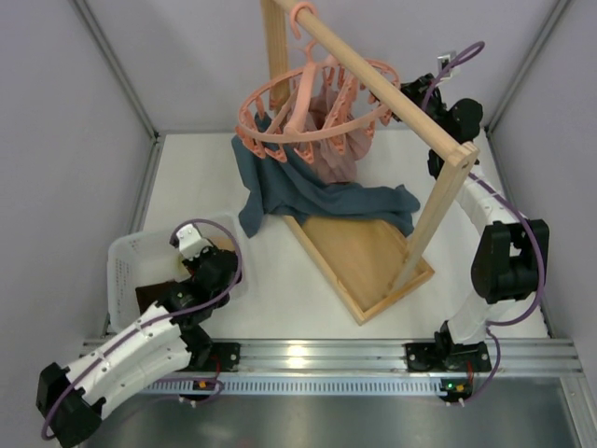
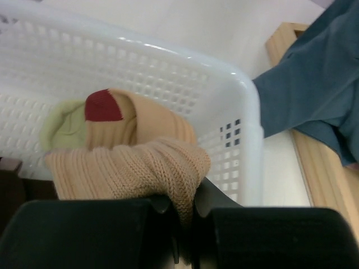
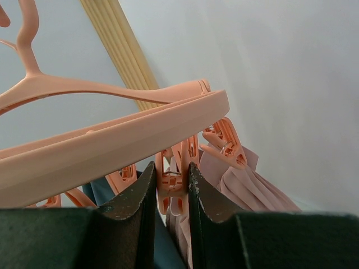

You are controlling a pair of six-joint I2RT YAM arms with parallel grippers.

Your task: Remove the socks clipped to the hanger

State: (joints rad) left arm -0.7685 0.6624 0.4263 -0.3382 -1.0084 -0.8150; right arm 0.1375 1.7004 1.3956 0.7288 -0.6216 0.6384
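1. The left gripper (image 2: 182, 208) is closed tight on the ribbed cuff of a tan sock (image 2: 140, 162). The cuff is pinched between its two black fingers (image 2: 84, 232).
2. The sock, with a red heel patch and a pale green toe, lies inside a white plastic basket (image 2: 185, 56). The basket sits on the near left of the surface (image 1: 187, 187).
3. In the overhead view, a dark brown item (image 1: 154, 297) lies in the near part of the same basket, beside the left arm. It is too hidden to say what it is.
4. The right gripper (image 3: 171, 168) reaches to the far right of the scene. It is clamped on one salmon-pink peg (image 3: 170, 193), with a dark finger pressed against each side.
5. That peg hangs from the rim of the round pink hanger (image 1: 280, 140), whose hook is over the top bar of a wooden rack (image 1: 373, 75) at far centre.
6. A dusty-pink garment (image 1: 331, 154) hangs from pegs inside the ring. One peg just right of the gripped one holds its edge.
7. A blue-grey cloth (image 1: 308, 196) hangs from the hanger's left side. It spills across the rack's wooden base and onto the surface.
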